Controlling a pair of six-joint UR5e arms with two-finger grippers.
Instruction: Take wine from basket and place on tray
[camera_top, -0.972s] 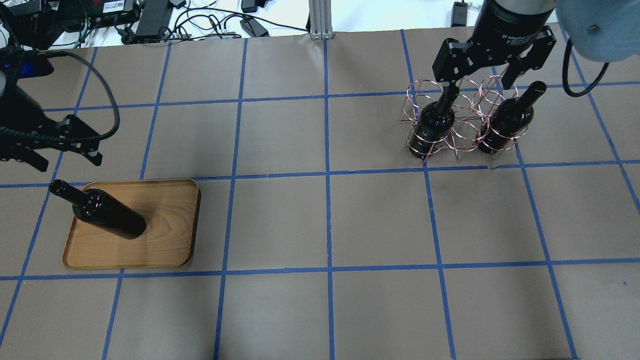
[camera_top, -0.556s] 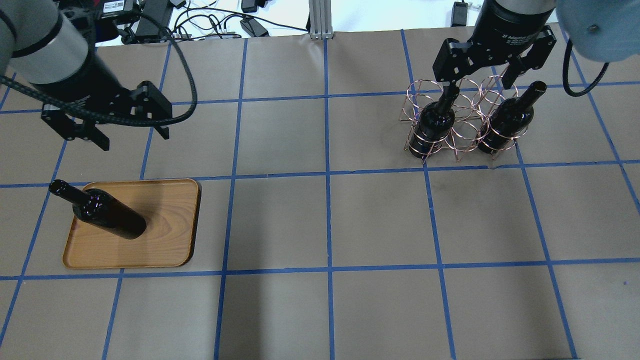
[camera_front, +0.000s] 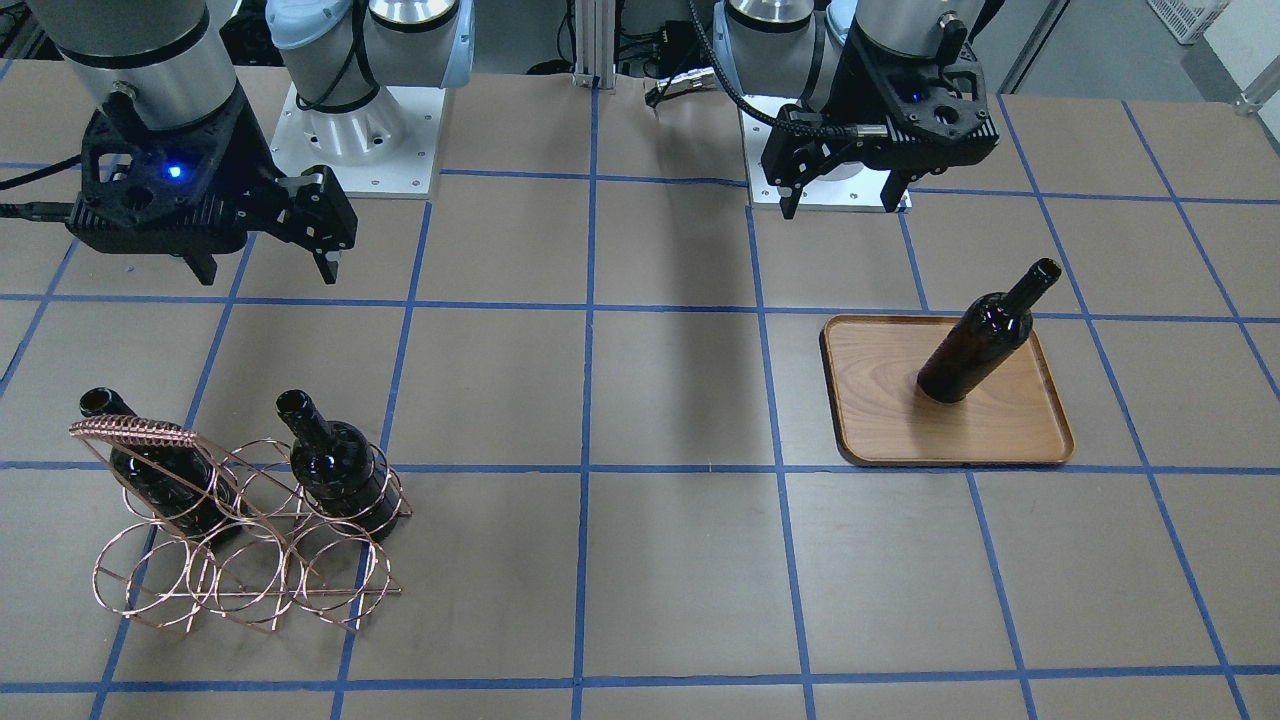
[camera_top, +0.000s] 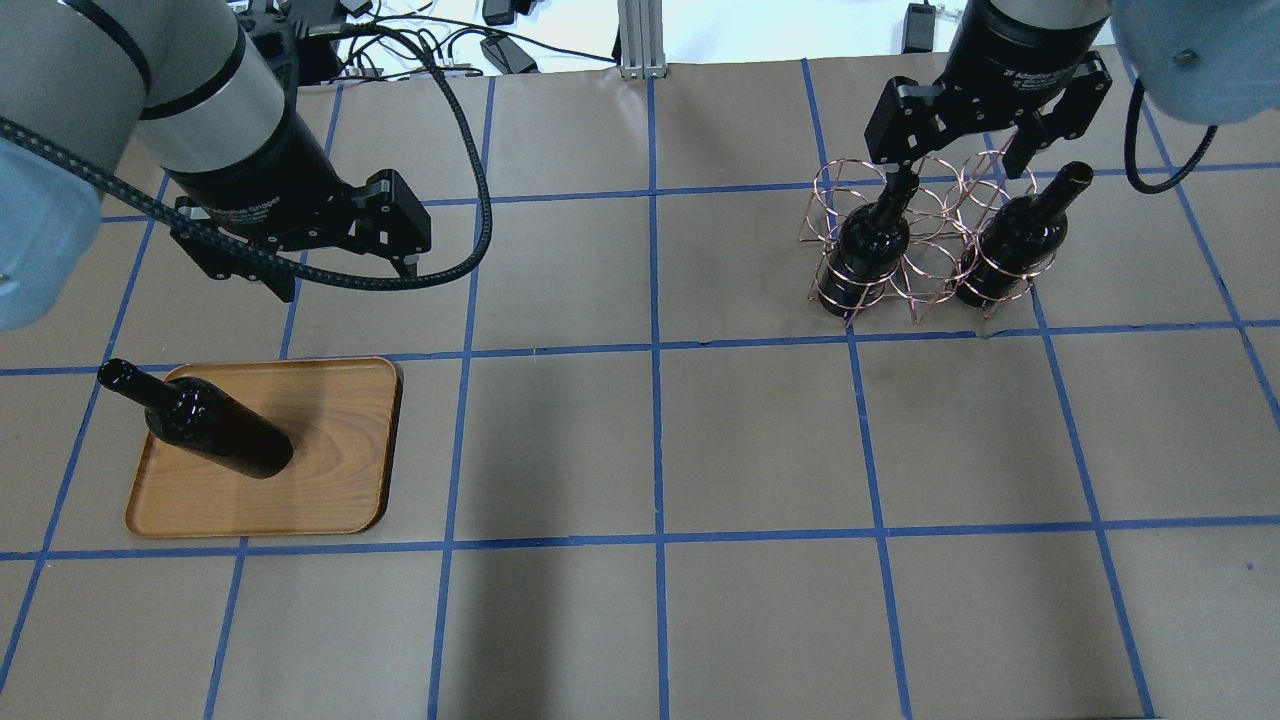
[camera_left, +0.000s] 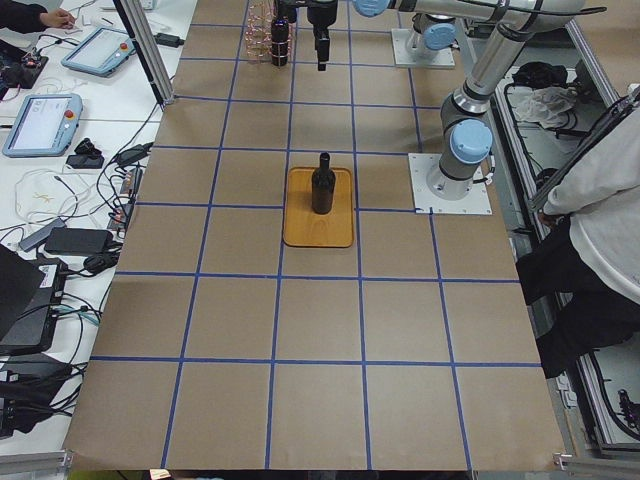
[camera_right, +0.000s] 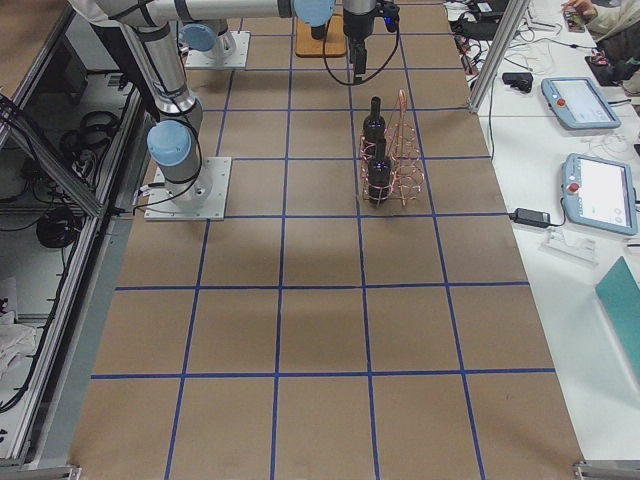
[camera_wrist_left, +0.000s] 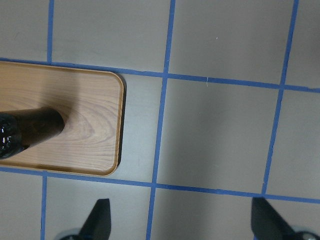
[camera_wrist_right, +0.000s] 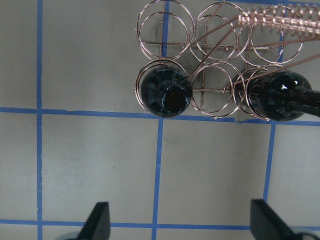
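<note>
Wine stands upright on the tray in the front-facing view, and two more bottles sit in the basket. Overhead, the left gripper hangs near the tray with its fingers spread, and the right gripper hovers over the basket, also spread. Both wrist views show fingertips wide apart, holding nothing.

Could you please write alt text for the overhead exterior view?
One dark wine bottle stands on the wooden tray at lower left, the open left gripper hanging nearby. At upper right, two more bottles stand in the copper wire basket, the open right gripper close by.
</note>
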